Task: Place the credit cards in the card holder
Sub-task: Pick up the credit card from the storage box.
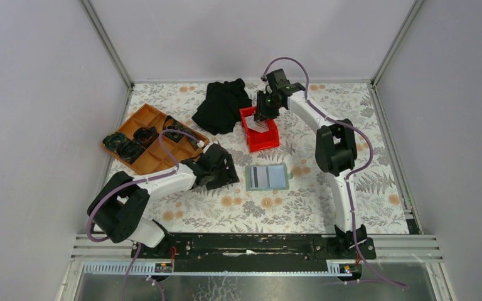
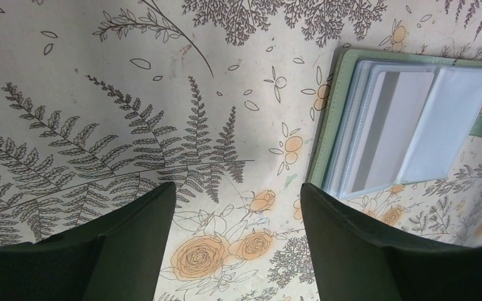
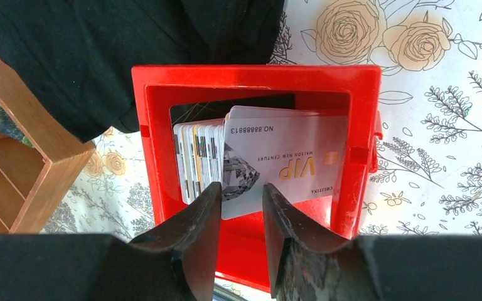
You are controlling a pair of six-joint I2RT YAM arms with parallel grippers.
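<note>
Credit cards (image 3: 276,163) fanned, right fingers (image 3: 188,238) mostly shut over them

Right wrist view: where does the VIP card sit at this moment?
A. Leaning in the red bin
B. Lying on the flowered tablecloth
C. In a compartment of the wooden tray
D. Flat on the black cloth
A: the VIP card leans face up against the other cards, with the walls of the red bin around them.
</note>
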